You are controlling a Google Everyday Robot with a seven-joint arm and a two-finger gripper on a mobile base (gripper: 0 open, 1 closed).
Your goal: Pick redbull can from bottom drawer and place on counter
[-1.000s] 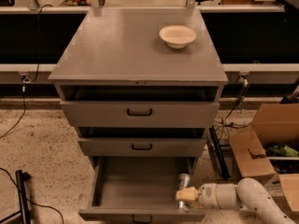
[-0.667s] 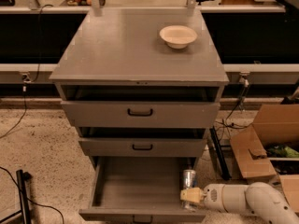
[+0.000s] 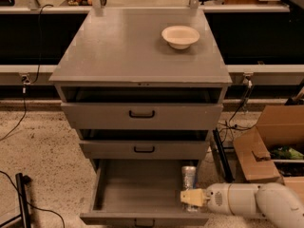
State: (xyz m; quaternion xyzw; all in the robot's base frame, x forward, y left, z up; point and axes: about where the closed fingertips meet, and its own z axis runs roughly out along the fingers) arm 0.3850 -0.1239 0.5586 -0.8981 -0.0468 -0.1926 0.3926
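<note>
The bottom drawer [image 3: 142, 194] is pulled out, a deep plain grey box. The redbull can [image 3: 189, 176], slim and silver with blue patches, is held up in my gripper at the drawer's right side. My gripper [image 3: 192, 197], cream-tipped on a white arm that comes in from the right, grips the can's lower half. The counter [image 3: 128, 51] is the flat grey top of the cabinet, well above the gripper.
A round cream bowl [image 3: 180, 36] stands on the counter at the back right. Two shallower drawers [image 3: 141, 114] with black handles sit above the open one. An open cardboard box [image 3: 266, 146] stands on the floor to the right. Cables and a black post [image 3: 21, 194] are at the left.
The gripper has stayed at the can's near end and risen, shifting slightly to the right. The can is now higher, held in the gripper.
</note>
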